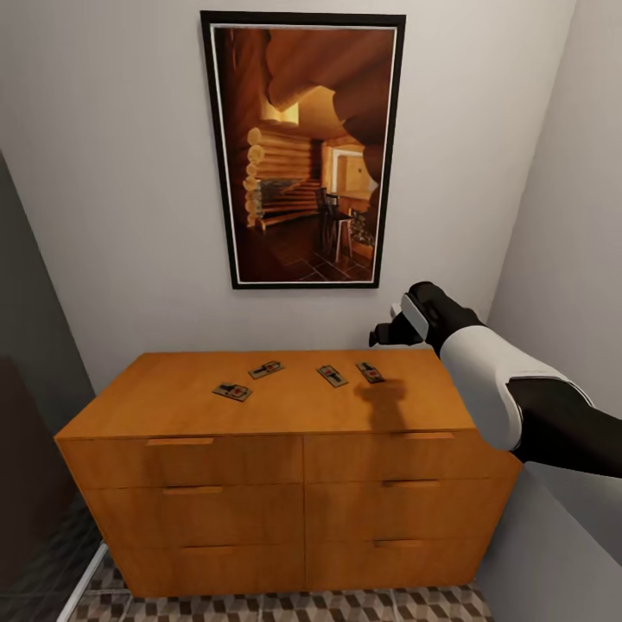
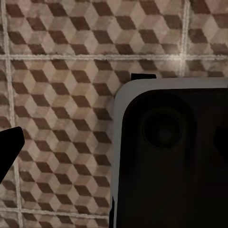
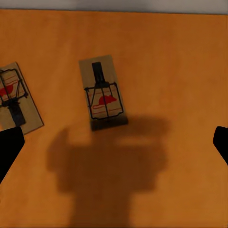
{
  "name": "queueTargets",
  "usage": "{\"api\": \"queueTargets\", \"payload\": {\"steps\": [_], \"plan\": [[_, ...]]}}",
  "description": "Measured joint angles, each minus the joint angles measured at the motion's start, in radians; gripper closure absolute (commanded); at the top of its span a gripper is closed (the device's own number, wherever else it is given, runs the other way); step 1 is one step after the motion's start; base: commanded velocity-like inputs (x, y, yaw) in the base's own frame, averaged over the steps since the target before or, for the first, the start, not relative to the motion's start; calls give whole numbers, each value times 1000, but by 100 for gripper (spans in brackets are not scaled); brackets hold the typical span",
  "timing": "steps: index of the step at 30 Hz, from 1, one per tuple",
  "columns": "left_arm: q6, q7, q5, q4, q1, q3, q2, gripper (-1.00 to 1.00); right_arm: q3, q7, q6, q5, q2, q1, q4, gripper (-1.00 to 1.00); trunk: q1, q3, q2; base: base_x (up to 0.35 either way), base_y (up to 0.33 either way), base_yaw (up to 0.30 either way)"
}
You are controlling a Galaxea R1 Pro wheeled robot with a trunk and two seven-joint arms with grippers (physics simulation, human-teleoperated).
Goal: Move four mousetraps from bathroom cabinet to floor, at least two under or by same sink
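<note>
Four mousetraps sit on top of the cabinet (image 1: 285, 484), strung along its back half: one at (image 1: 232, 391), one at (image 1: 266, 370), one at (image 1: 332, 375), and the rightmost mousetrap (image 1: 370, 372) nearest the right edge. My right gripper (image 3: 114, 142) hovers above that right end, shadow falling just in front of the rightmost trap; both dark fingertips sit at the far sides of the right wrist view, so the jaws are spread wide, nothing held. The rightmost trap (image 3: 103, 92) lies flat, with a neighbor (image 3: 16, 97) well apart. Each is a thin wooden board with black wire bar and red mouse print. Judging: very light, stiff, low profile, likely to skid on the smooth orange-brown wood top. I'd pinch across the short width on the board's long edges, clear of the wire. My left gripper hangs over the bathroom floor (image 2: 61, 95), cube-print tile with pale grout; one fingertip (image 2: 9, 147) shows, so I cannot tell its opening.
</note>
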Motion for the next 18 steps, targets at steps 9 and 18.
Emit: {"api": "queueTargets", "payload": {"steps": [9, 18], "plan": [[0, 0, 0, 0, 0, 0, 0, -100, 0, 2, 0, 0, -1, 0, 12, -100, 0, 0, 0, 0, 11, 0], [0, 0, 0, 0, 0, 0, 0, -100, 1, 2, -2, 0, 1, 0, 19, -100, 0, 0, 0, 0, 13, 0]]}}
